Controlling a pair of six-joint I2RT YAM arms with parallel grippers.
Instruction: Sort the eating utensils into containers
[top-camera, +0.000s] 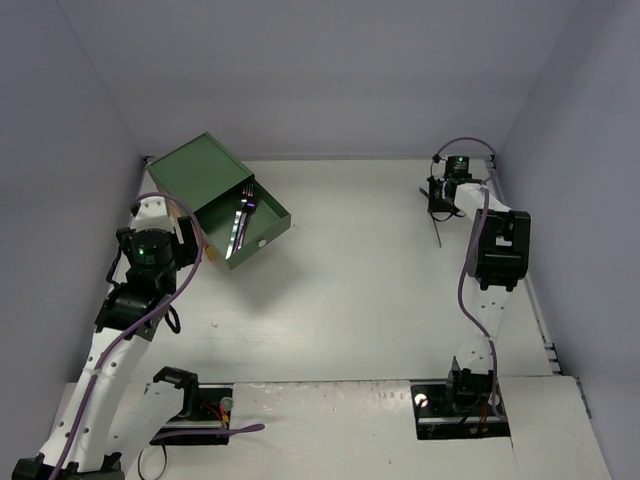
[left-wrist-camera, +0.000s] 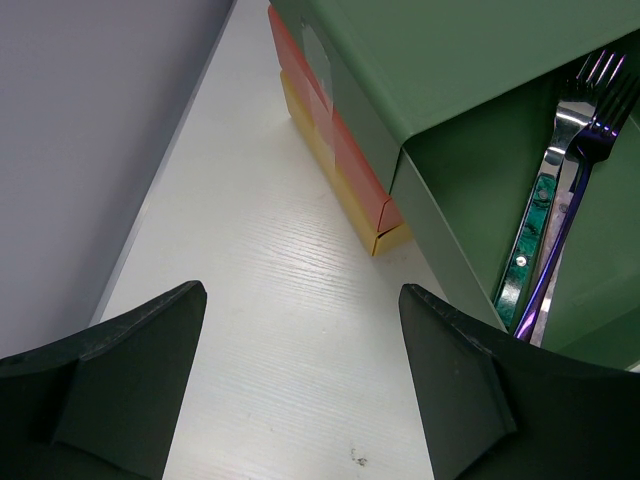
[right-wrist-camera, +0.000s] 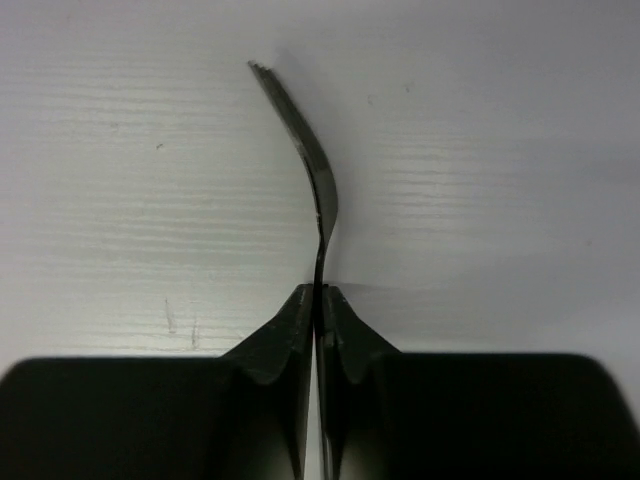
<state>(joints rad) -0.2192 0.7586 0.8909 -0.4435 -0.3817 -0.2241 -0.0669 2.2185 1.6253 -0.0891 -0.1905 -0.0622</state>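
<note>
Utensil (right-wrist-camera: 308, 150), likely fork: light, stiff, slick metal; we judge the handle best to hold. Right claw (right-wrist-camera: 318, 292) clamped on it, over far-right tabletop (right-wrist-camera: 480, 200). Left claw (left-wrist-camera: 302, 300) apart, by green drawer (left-wrist-camera: 470, 170).

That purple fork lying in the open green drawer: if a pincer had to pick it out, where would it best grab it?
On the purple fork, probably the middle of its slim handle, coming straight down from above, since the green drawer has walls that block the sides. The fork lies flat, close beside the teal-handled fork, so the fingers would have little room on that side.
</note>
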